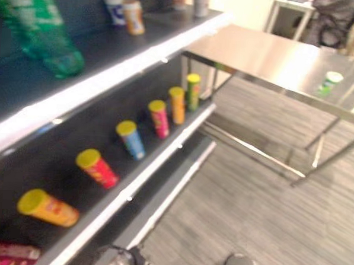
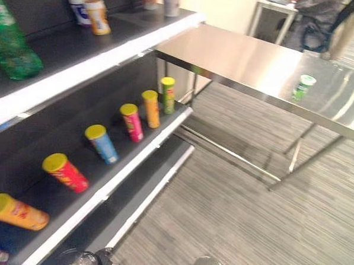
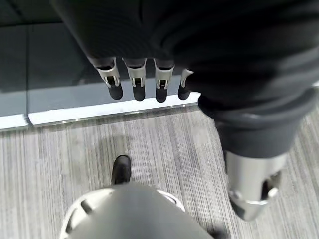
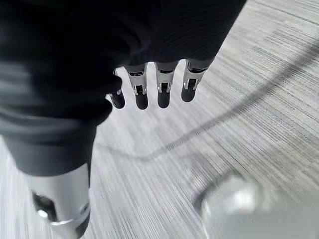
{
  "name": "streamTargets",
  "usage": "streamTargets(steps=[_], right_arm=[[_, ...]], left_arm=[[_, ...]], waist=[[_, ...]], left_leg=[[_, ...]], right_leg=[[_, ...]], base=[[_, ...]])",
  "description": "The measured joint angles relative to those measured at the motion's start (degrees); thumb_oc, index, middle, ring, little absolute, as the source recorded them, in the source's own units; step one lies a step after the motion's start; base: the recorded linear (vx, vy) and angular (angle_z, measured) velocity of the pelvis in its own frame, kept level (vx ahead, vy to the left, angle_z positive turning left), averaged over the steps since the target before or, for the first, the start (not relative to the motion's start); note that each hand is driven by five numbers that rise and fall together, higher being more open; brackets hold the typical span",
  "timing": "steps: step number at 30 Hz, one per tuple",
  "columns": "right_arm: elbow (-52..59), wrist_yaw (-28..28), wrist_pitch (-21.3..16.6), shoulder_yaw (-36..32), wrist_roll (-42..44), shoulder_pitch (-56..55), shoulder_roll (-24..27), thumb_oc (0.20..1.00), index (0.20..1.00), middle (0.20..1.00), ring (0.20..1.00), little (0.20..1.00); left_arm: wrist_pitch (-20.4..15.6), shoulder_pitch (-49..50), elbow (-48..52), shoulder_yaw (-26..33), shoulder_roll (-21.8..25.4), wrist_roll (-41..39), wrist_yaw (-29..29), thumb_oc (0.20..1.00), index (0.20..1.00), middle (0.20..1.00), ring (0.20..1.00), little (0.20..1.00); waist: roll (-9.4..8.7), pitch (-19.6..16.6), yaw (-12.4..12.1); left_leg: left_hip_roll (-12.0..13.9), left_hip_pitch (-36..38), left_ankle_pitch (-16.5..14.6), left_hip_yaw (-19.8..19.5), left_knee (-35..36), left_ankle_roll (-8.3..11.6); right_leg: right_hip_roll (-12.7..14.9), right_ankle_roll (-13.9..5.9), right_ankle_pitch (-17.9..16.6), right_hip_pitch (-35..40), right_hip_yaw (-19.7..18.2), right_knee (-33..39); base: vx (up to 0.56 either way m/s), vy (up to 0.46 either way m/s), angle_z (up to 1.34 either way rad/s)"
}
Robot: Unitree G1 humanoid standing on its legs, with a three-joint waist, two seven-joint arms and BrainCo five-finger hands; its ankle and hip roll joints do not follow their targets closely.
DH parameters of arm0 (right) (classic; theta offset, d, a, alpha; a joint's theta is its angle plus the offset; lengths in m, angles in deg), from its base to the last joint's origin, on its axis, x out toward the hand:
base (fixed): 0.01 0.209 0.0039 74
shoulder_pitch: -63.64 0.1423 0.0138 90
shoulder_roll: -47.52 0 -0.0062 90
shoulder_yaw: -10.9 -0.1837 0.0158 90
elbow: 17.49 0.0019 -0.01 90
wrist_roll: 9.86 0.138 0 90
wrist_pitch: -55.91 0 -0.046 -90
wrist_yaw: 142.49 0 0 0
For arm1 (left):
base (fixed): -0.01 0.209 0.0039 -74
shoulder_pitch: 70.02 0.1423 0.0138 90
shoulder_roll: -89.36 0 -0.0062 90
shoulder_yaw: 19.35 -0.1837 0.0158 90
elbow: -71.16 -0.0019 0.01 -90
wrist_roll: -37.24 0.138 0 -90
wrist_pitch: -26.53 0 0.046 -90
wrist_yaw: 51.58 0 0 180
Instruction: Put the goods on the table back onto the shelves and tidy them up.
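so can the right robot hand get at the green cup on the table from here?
Probably not yet. The right robot hand hangs open over the floor, holding nothing, while the green cup stands on the near side of the steel table.

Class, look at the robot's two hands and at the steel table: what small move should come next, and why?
Probably a step toward the table, bringing a hand within reach of the green cup. It is the one item standing on the table, far from the shelves. Both the left hand and right hand hang open over the floor, holding nothing.
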State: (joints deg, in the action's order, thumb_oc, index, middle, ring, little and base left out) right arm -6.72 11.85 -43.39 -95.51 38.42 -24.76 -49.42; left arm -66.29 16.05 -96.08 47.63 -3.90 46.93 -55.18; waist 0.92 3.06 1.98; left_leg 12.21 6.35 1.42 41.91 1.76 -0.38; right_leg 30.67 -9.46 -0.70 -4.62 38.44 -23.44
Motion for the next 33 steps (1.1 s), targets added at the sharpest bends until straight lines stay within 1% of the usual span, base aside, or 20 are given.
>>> streamTargets(steps=[2, 3, 5, 6, 7, 9, 13, 14, 15, 17, 18, 19, 22, 24, 26, 27, 28, 30, 31, 33], right_arm=[[0.49, -1.19, -0.05, 0.84, 0.0, -0.12, -1.94, 1.0, 1.0, 1.0, 1.0, 1.0], [0.57, -1.42, -0.09, 1.65, -0.01, 0.05, -2.01, 1.0, 1.0, 1.0, 1.0, 1.0], [1.99, -1.98, -0.43, 2.5, 0.03, -0.11, -0.79, 1.0, 1.0, 1.0, 1.0, 1.0], [2.74, -2.19, -0.93, 1.97, 0.05, 0.09, 1.67, 1.0, 1.0, 1.0, 1.0, 1.0], [4.08, -2.06, -1.36, 3.14, 0.0, -0.94, 0.77, 1.0, 1.0, 1.0, 1.0, 1.0], [9.19, -1.01, -1.63, 11.38, -1.09, -3.03, -3.79, 1.0, 1.0, 1.0, 1.0, 1.0], [12.08, -0.16, -1.83, 14.55, -3.69, -2.95, -4.75, 1.0, 1.0, 1.0, 1.0, 1.0], [11.5, -0.35, -1.64, 14.09, -3.92, -2.94, -4.14, 1.0, 1.0, 1.0, 1.0, 1.0], [14.97, 0.27, -1.09, 11.39, -8.61, -5.33, -1.59, 1.0, 1.0, 1.0, 1.0, 1.0], [24.19, 0.01, -0.95, 19.54, -16.02, -8.37, 1.96, 1.0, 1.0, 1.0, 1.0, 1.0], [28.67, -0.13, -1.07, 23.36, -20.2, -9.35, 4.37, 1.0, 1.0, 1.0, 1.0, 1.0], [30.9, -0.17, -0.99, 24.99, -22.5, -8.57, 5.64, 1.0, 1.0, 1.0, 1.0, 1.0], [32.42, 1.02, -1.18, 25.83, -27.11, -4.78, 6.99, 1.0, 1.0, 1.0, 1.0, 1.0], [32.61, 2.82, -0.15, 28.61, -33.37, -4.42, 8.4, 1.0, 1.0, 1.0, 1.0, 1.0], [32.71, 3.36, 0.32, 29.07, -35.29, -5.81, 8.73, 1.0, 1.0, 1.0, 1.0, 1.0], [31.22, 3.58, 1.65, 30.21, -36.55, -6.73, 8.46, 1.0, 1.0, 1.0, 1.0, 1.0], [31.17, 3.76, 2.36, 30.8, -36.91, -6.94, 7.79, 1.0, 1.0, 1.0, 1.0, 1.0], [30.77, 3.81, 2.68, 31.32, -38.43, -6.8, 5.05, 1.0, 1.0, 1.0, 1.0, 1.0], [29.76, 3.93, 2.71, 31.1, -38.74, -5.38, 3.86, 1.0, 1.0, 1.0, 1.0, 1.0], [29.81, 4.14, 2.8, 31.21, -39.2, -4.36, 3.69, 1.0, 1.0, 1.0, 1.0, 1.0]], left_arm=[[0.2, 1.94, -1.42, 2.11, 1.69, -2.12, -0.62, 1.0, 1.0, 1.0, 1.0, 1.0], [0.13, 2.58, -1.2, 3.91, 0.8, -2.63, -0.93, 1.0, 1.0, 1.0, 1.0, 1.0], [0.06, 2.02, 0.41, 4.97, -1.17, -3.76, -1.12, 1.0, 1.0, 1.0, 1.0, 1.0], [-0.7, 1.45, 2.39, 4.98, -2.56, -4.3, -1.79, 1.0, 1.0, 1.0, 1.0, 1.0], [-0.59, 1.96, 2.77, 5.09, -2.41, -4.45, -2.25, 1.0, 1.0, 1.0, 1.0, 1.0], [-0.07, 3.49, 2.68, 4.96, 0.5, -4.56, -3.31, 1.0, 1.0, 1.0, 1.0, 1.0], [-0.06, 3.35, 2.87, 5.44, -1.09, -4.61, -3.24, 1.0, 1.0, 1.0, 1.0, 1.0], [-0.1, 3.07, 3.13, 5.43, -1.37, -4.54, -3.27, 1.0, 1.0, 1.0, 1.0, 1.0], [-0.85, 3.86, 3.37, 5.06, -3.08, -4.62, -4.46, 1.0, 1.0, 1.0, 1.0, 1.0], [-1.76, 6.88, 3.63, 6.8, -1.99, -4.65, -4.99, 1.0, 1.0, 1.0, 1.0, 1.0], [-2.02, 7.19, 3.09, 9.86, -2.32, -6.71, -5.53, 1.0, 1.0, 1.0, 1.0, 1.0], [-2.1, 7.2, 3.22, 10.26, -2.26, -8.06, -5.92, 1.0, 1.0, 1.0, 1.0, 1.0], [-2.32, 5.55, 2.57, 10.5, -2.86, -10.32, -6.45, 1.0, 1.0, 1.0, 1.0, 1.0], [-2.93, 2.6, 3.21, 9.78, -3.26, -11.01, -6.52, 1.0, 1.0, 1.0, 1.0, 1.0], [-3.17, 2.15, 3.39, 9.37, -3.95, -10.98, -6.43, 1.0, 1.0, 1.0, 1.0, 1.0], [-4.01, 1.95, 3.08, 9.66, -4.93, -10.98, -6.05, 1.0, 1.0, 1.0, 1.0, 1.0], [-4.24, 2.22, 3.18, 9.66, -5.08, -10.93, -5.6, 1.0, 1.0, 1.0, 1.0, 1.0], [-4.57, 2.45, 3.04, 10.4, -3.6, -11.04, -4.93, 1.0, 1.0, 1.0, 1.0, 1.0], [-3.92, 1.68, 2.18, 10.69, -3.16, -12.06, -4.86, 1.0, 1.0, 1.0, 1.0, 1.0], [-3.54, 1.99, 1.76, 11.8, -2.89, -13.59, -4.75, 1.0, 1.0, 1.0, 1.0, 1.0]], waist=[[-1.75, -0.52, -1.19], [-1.46, -1.0, -1.59], [-1.48, -1.33, -1.49], [1.71, -1.37, -1.03], [2.55, -2.41, -1.21], [-0.75, -4.37, -1.91], [-0.42, -4.4, -2.0], [-0.55, -4.31, -2.14], [1.92, -3.26, 0.27], [2.94, -3.29, -0.98], [2.1, -3.0, -1.18], [1.19, -2.78, -1.52], [1.21, -1.12, -1.75], [1.73, 0.2, -3.31], [4.55, 0.36, -3.06], [6.86, 0.18, -3.97], [7.04, 0.17, -3.92], [3.39, 1.34, -4.35], [1.91, 3.16, -4.92], [0.33, 3.8, -7.33]], left_leg=[[4.82, 0.24, -0.13, -0.83, -7.26, 1.34], [7.19, -1.89, -2.93, -1.34, -11.26, 2.98], [1.0, -5.61, -4.01, -4.08, -6.11, 5.21], [-3.01, -7.48, 9.46, -5.29, 0.9, -0.78], [-0.89, -6.18, 6.1, -2.22, -0.97, -0.5], [2.74, -5.0, 6.56, 0.24, -4.4, 1.19], [11.95, -8.32, 6.12, 0.49, -11.28, 4.75], [11.47, -8.38, 5.15, -0.21, -10.67, 5.87], [10.99, -7.89, 15.93, -2.9, -9.56, 6.52], [13.64, -7.93, 16.85, -13.7, -13.54, 5.67], [13.31, -11.54, 14.9, -24.59, -17.16, 6.11], [10.11, -10.89, 9.63, -29.0, -12.22, 8.77], [3.43, -9.98, 8.4, -33.76, 0.45, 9.64], [-8.49, -12.53, 4.32, -38.35, -0.85, 6.91], [-10.24, -13.75, 2.61, -36.37, -0.7, 5.64], [-9.2, -14.97, 2.22, -36.94, -2.23, 0.94], [-8.82, -15.16, 2.16, -36.99, -1.66, 1.19], [-10.98, -16.01, 1.27, -37.79, -3.62, 4.02], [-11.05, -20.23, 0.4, -39.08, -12.24, 5.33], [-12.0, -21.48, 0.49, -39.84, -9.13, 5.52]], right_leg=[[-3.18, 3.46, -9.87, 7.4, 1.19, 10.59], [-5.32, 5.02, -8.25, 8.27, 1.39, 12.79], [-4.57, 4.98, -7.73, 9.14, 0.19, 16.03], [-5.89, 2.19, -5.29, 8.72, -2.23, 13.95], [-6.38, 0.15, -2.17, 8.38, -5.73, 11.66], [-7.84, -2.3, 5.51, 6.53, -11.53, 8.51], [-15.98, -0.29, 7.17, 7.21, -12.51, 14.88], [-15.94, -0.11, 7.08, 7.69, -12.57, 15.25], [-16.78, 2.24, 9.63, 6.14, -13.43, 10.12], [-21.26, 7.83, 8.24, 0.42, -18.06, 10.86], [-22.45, 9.22, 7.0, 0.11, -21.46, 12.61], [-22.37, 9.29, 5.93, -0.4, -24.29, 15.04], [-23.67, 8.99, 1.35, -0.2, -28.62, 20.2], [-23.36, 8.85, -0.63, 2.53, -29.92, 25.42], [-25.4, 7.55, -1.27, 4.88, -29.12, 27.77], [-27.88, 6.45, 0.19, 4.04, -29.24, 24.83], [-28.32, 6.48, 2.41, 2.2, -29.5, 20.1], [-25.72, 6.97, 9.78, 1.58, -28.24, 13.33], [-25.3, 8.26, 9.7, 3.18, -28.7, 16.0], [-24.06, 8.59, 9.02, 5.62, -30.42, 19.99]], base=[[-0.2, -0.401, -1.28], [-0.14, -0.325, -0.76], [-0.15, -0.544, -0.08], [-0.16, -0.687, -0.13], [-0.1, -0.448, -0.34], [-0.1, -0.434, -0.94], [-0.09, -0.402, -0.68], [-0.21, -0.809, -0.05], [-0.04, -0.235, -0.32], [-0.07, -0.263, -1.28], [-0.01, -0.218, -1.64], [0.06, -0.144, -1.35], [0.16, -0.209, -1.03], [0.19, -0.038, -0.95], [0.23, 0.017, -0.4], [0.24, 0.023, -0.27], [0.27, 0.028, -0.21], [0.31, 0.069, 0.17], [0.33, 0.13, 0.07], [0.32, 0.197, -0.07]])
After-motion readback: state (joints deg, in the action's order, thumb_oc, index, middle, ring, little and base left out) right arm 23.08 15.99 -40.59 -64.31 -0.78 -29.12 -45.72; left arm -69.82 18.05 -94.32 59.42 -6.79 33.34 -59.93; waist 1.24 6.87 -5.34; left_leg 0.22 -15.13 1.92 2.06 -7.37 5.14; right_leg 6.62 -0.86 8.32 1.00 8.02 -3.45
